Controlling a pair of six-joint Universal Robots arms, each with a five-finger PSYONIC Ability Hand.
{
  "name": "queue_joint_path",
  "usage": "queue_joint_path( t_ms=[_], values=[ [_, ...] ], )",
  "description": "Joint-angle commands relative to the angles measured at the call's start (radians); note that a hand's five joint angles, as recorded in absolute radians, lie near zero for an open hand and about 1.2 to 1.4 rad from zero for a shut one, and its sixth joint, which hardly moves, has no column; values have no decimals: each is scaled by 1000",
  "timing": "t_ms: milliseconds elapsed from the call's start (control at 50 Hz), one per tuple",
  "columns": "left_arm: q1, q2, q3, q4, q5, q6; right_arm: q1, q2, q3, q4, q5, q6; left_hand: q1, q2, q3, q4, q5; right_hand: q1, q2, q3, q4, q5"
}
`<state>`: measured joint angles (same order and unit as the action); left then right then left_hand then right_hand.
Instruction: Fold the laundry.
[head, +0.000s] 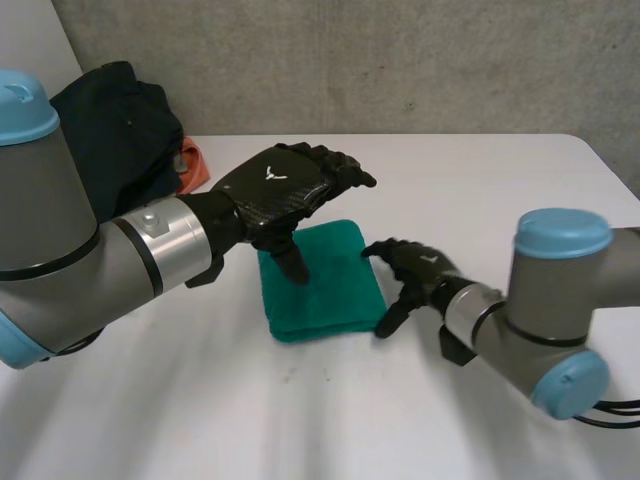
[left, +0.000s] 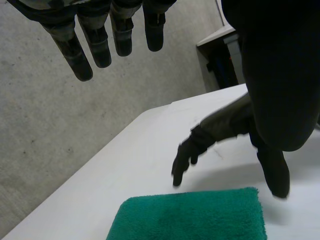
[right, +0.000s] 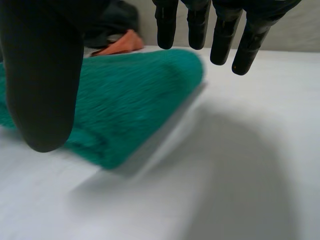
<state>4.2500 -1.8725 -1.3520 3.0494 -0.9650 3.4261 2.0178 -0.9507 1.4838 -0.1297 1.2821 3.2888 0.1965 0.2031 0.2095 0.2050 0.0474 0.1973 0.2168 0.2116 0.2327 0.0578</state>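
Small white V-shaped emblem (head: 271, 173) seen on back of left hand (head: 292, 196), toward wrist end of black woven-pattern shell. No letters, numbers, labels or brand words readable on emblem or elsewhere.

The head camera looks down from behind the arms. Both wrist cameras sit low and near. All views share the folded green terry towel (head: 330, 292).

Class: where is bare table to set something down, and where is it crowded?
Free: the near table strip before the green towel, and the far right past the right hand. Crowded: the dark clothes pile far left; the towel under the left hand.
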Motion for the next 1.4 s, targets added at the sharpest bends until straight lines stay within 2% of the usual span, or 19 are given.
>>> queue_joint_path(
  t_ms=[20, 80, 240, 280, 340, 400, 500, 660, 820, 880, 900, 1000, 1180, 1320, 1400],
  values=[
    [-7, -2, 1, 3, -12, 1, 70, 87, -75, -19, -6, 6, 17, 10, 4, 8, -8, -19, -38, -33, -54, -54],
    [-7, -2, -1, 3, -12, 2, 81, 113, -106, -22, -1, 3, 17, 10, 4, 8, -8, 63, 44, 49, 28, 28],
    [-9, -4, -1, 3, -12, -1, 88, 182, -204, -24, 69, -12, 17, 10, 4, 8, -8, 524, 505, 510, 489, 489],
    [-9, -4, -3, 3, -12, -1, 88, 190, -218, -21, 80, -20, 17, 10, 4, 8, -8, 551, 532, 537, 516, 516],
    [-7, -4, -6, 3, -12, 1, 88, 191, -226, -18, 94, -46, 17, 10, 4, 8, -8, 516, 497, 502, 481, 481],
    [-5, -4, -6, 3, -12, 1, 87, 181, -218, -16, 95, -61, 17, 10, 4, 8, -8, 303, 283, 288, 267, 268],
    [-5, -4, -7, 5, -12, 1, 85, 145, -195, -10, 94, -52, 17, 10, 4, 8, -8, 234, 215, 220, 199, 199],
    [-7, -4, -9, 3, -12, 1, 76, 116, -148, -13, 88, -54, 20, 13, 7, 11, -5, 258, 238, 243, 222, 223],
    [-9, -2, -27, 5, -11, 2, 78, 175, -163, -15, 95, -64, 17, 10, 4, 8, -8, 331, 311, 316, 295, 296],
    [-9, -4, -27, 5, -11, 4, 78, 176, -171, -19, 100, -64, 17, 10, 4, 8, -8, 855, 835, 840, 819, 820],
    [-9, -4, -27, 5, -11, 4, 76, 173, -175, -19, 103, -63, 17, 10, 4, 8, -8, 1195, 1176, 1181, 1160, 1160],
    [-9, -2, -27, 5, -11, 4, 67, 158, -192, -21, 132, -63, 17, 10, 4, 8, -8, 1199, 1179, 1185, 1164, 1164],
    [-7, 0, -27, 5, -11, 2, -77, 127, -223, -25, 144, -103, 17, 10, 4, 8, -8, 1199, 1179, 1185, 1164, 1164],
    [-4, 0, -27, 5, -12, 2, -273, 171, -336, -25, 158, -247, 17, 10, 4, 8, -8, 1199, 1179, 1185, 1164, 1164],
    [-4, 3, -27, 5, -12, 2, -407, 246, -482, 1, 160, -310, 17, 10, 4, 8, -8, 1199, 1179, 1185, 1164, 1164]
  ],
)
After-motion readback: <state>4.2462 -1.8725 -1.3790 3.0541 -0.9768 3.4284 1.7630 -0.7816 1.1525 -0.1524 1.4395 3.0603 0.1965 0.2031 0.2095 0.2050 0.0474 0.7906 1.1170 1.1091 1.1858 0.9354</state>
